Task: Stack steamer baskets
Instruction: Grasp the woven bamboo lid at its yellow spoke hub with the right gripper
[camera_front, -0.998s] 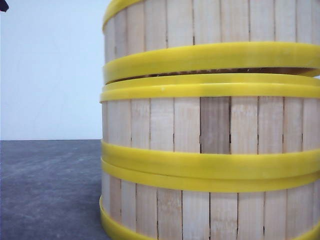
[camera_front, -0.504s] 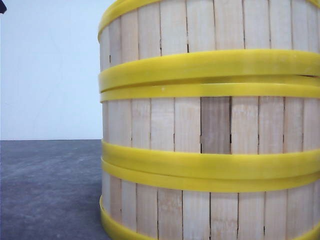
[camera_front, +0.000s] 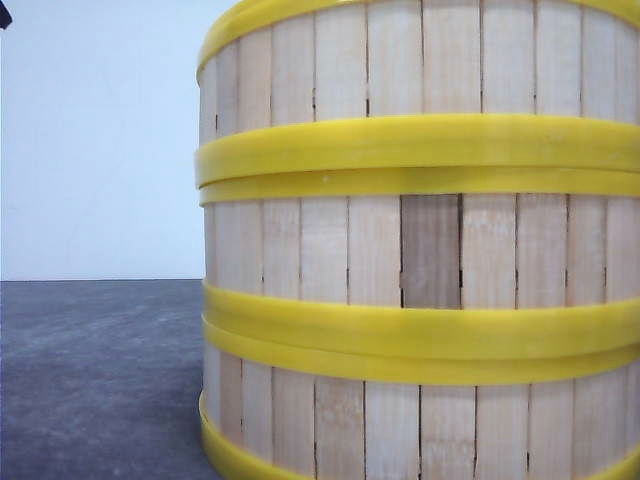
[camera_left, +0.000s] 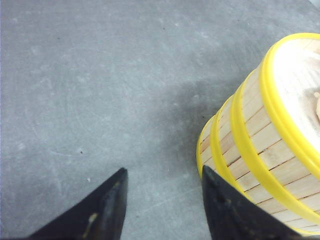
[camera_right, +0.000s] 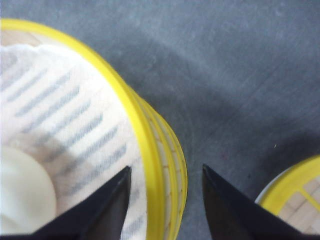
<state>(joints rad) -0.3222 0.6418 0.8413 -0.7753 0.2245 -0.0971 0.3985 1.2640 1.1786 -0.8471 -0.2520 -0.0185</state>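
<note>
Right gripper hangs wide and empty over the rim of the three-tier stack; left gripper likewise beside it. Judge placement complete; fetch the loose basket nearby.

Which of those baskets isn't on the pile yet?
The steamer basket at the edge of the right wrist view. It sits alone on the grey table, apart from the stack of steamer baskets, whose top basket holds a white bun.

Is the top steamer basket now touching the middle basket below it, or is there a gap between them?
Touching. In the front view the top steamer basket sits with its lower yellow rim flush on the upper rim of the middle basket; no gap shows between them.
</note>
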